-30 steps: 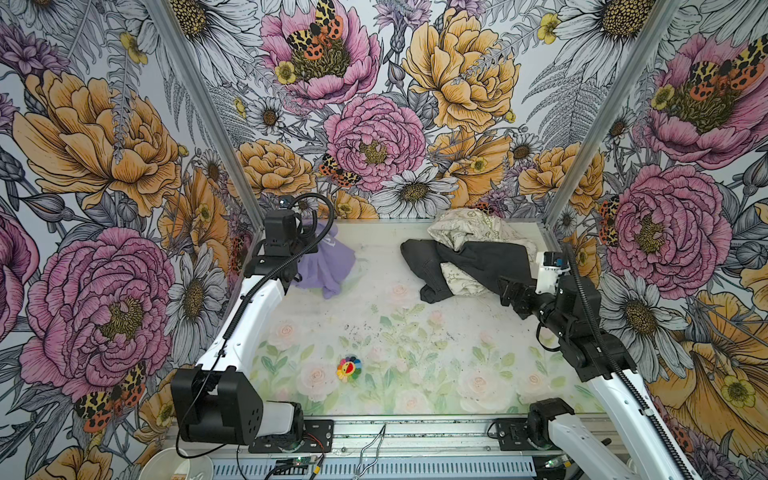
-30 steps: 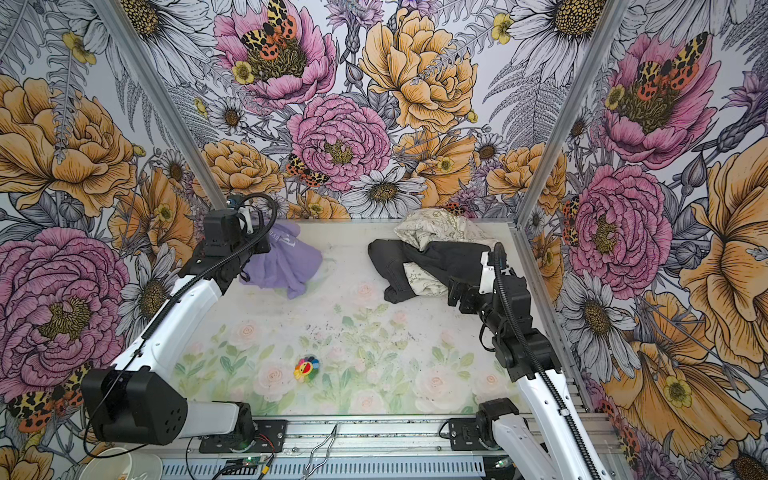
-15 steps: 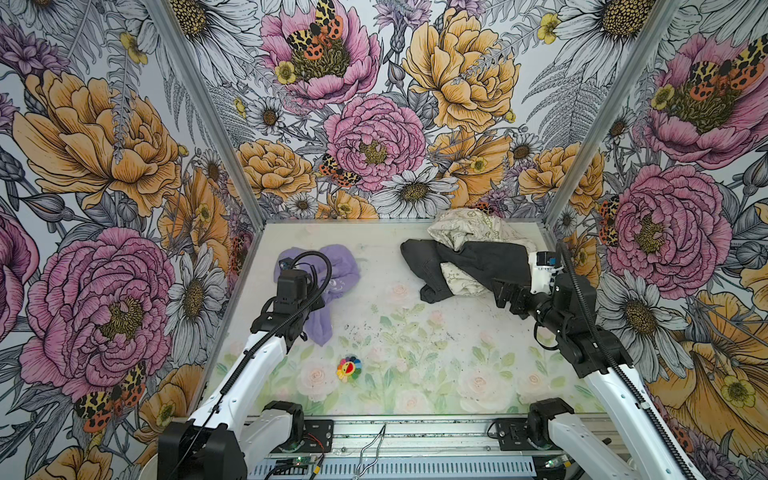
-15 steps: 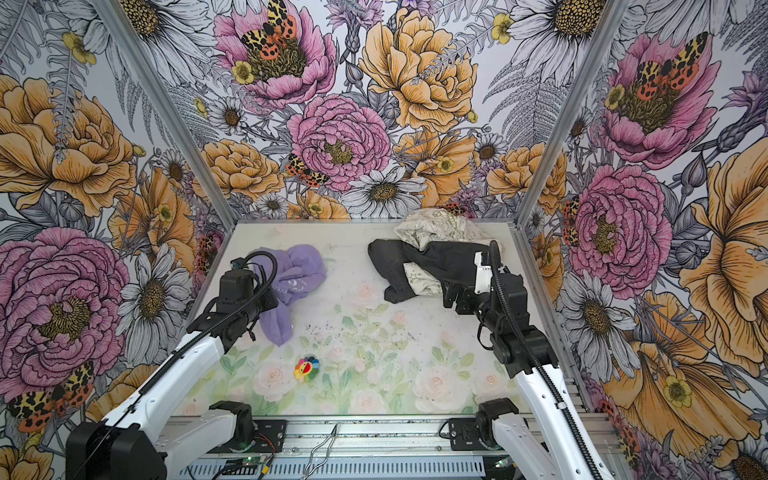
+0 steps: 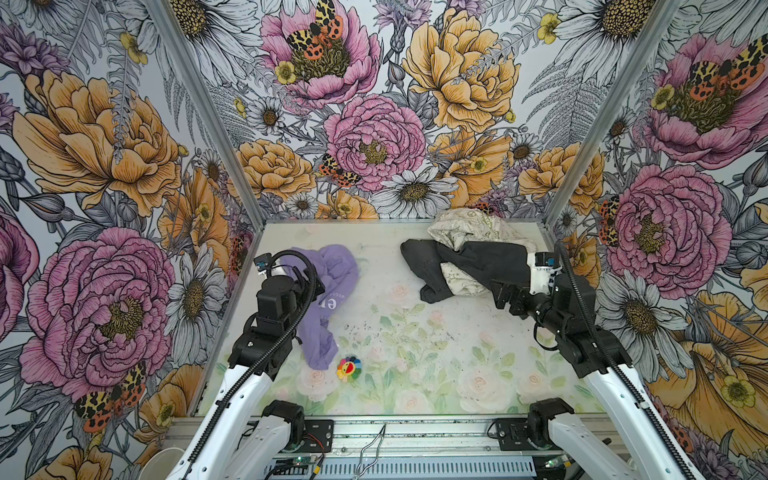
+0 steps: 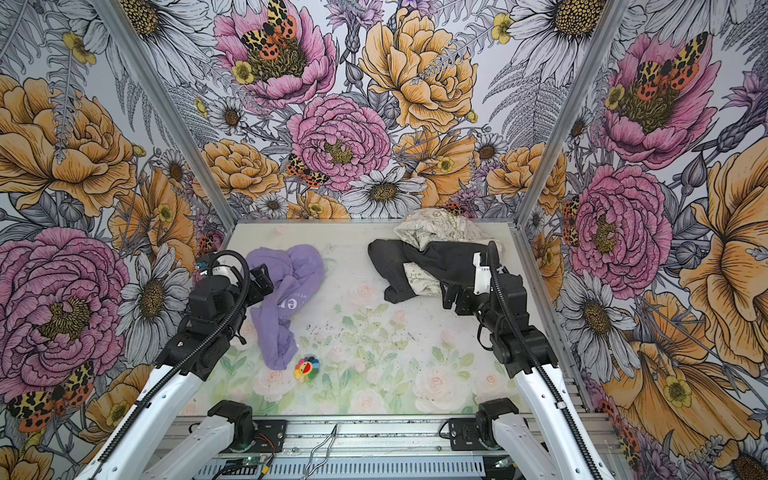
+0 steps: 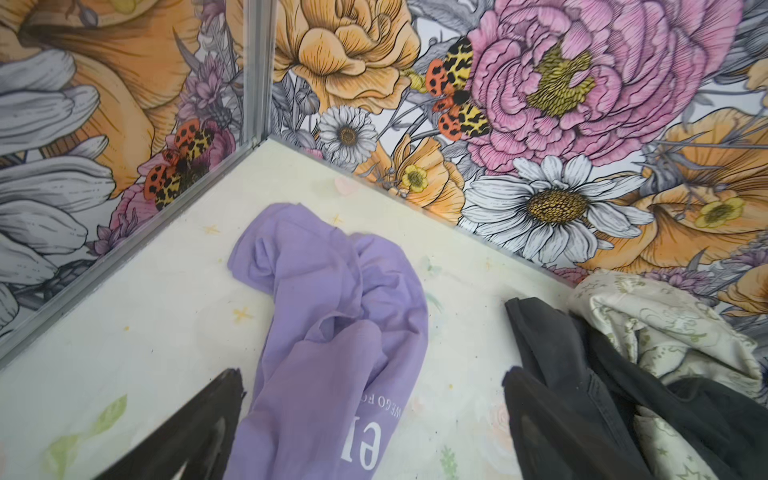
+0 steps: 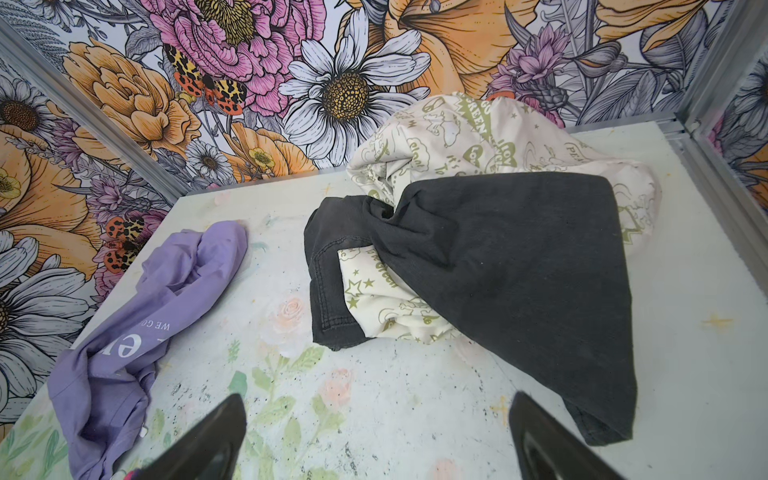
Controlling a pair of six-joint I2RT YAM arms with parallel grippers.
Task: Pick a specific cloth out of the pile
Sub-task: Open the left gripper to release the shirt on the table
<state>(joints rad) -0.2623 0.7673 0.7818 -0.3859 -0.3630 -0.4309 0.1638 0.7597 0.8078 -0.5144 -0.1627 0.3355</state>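
The cloth [image 5: 332, 291] [image 6: 286, 291] is a lavender garment with white lettering, lying crumpled and stretched out on the left of the table, apart from the pile. My left gripper [image 5: 316, 286] [image 7: 374, 374] hovers over its middle, open, with the fabric below the spread jaws and not pinched. The pile sits at the back right: a black garment [image 5: 478, 262] [image 8: 519, 257] draped over a cream printed cloth [image 5: 469, 226] [image 8: 457, 129]. My right gripper [image 5: 505, 295] [image 8: 374, 399] stands open over bare table just in front of the pile, holding nothing.
A small rainbow-coloured flower toy [image 5: 348, 368] [image 6: 306, 368] lies by the near end of the lavender garment. Flower-printed walls with metal corner posts [image 5: 249, 208] close in the table on three sides. The arm bases sit on a metal rail [image 5: 415, 432] at the front.
My left gripper carried the lavender garment from the back left corner toward the front, lowered it, then opened and let go. The garment now lies on the table. The right arm barely moved.
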